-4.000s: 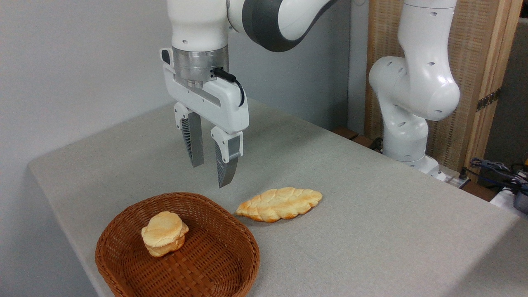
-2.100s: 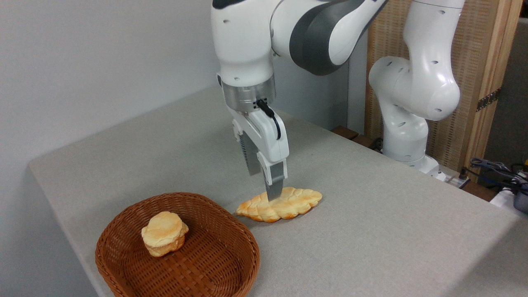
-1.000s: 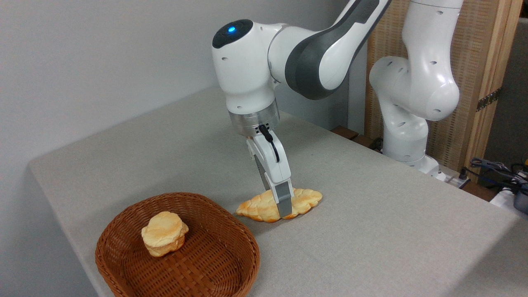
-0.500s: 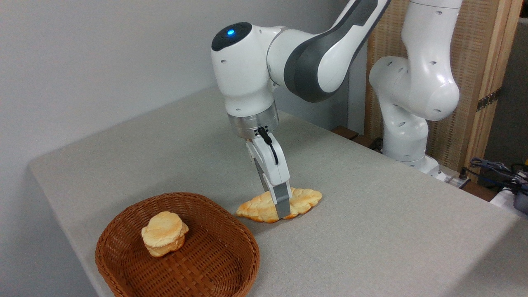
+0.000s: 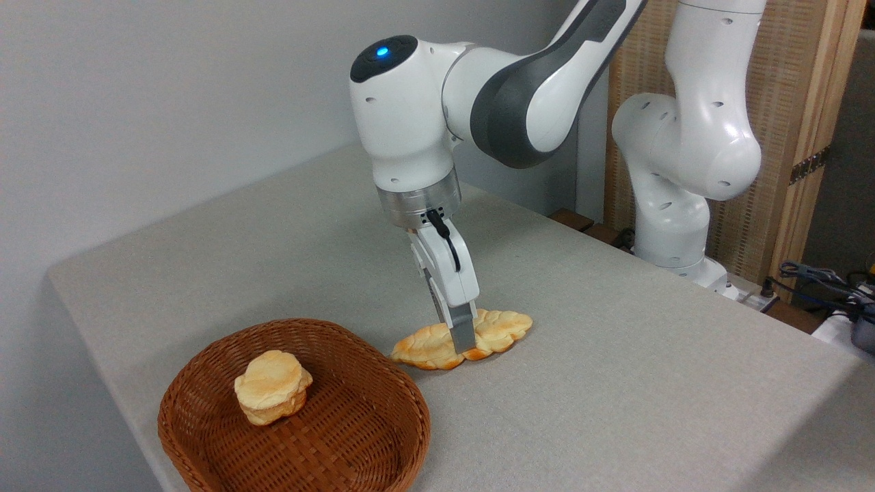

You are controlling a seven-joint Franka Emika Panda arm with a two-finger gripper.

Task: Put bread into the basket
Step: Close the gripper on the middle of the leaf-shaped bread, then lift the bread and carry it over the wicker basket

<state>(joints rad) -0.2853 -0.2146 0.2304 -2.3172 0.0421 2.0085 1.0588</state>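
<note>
Gripper [image 5: 463,336] is down on the bread [image 5: 462,334], fingers pinching it across the middle; only the near finger shows clearly, the far one is hidden behind it. The bread lies on the table [image 5: 615,355], just right of the basket [image 5: 294,410], left tip close to the rim.

Risks, as I judge them:
- Narrow mid grip on a long flat loaf: the ends could sag or it could pivot and slip out on the lift.
- A low carry could clip the thick rim.
- The bun [image 5: 272,386] sits just left of the basket's middle; the loaf could land on it or hang over the rim.

Count: one loaf, one bun, one basket, one arm.
</note>
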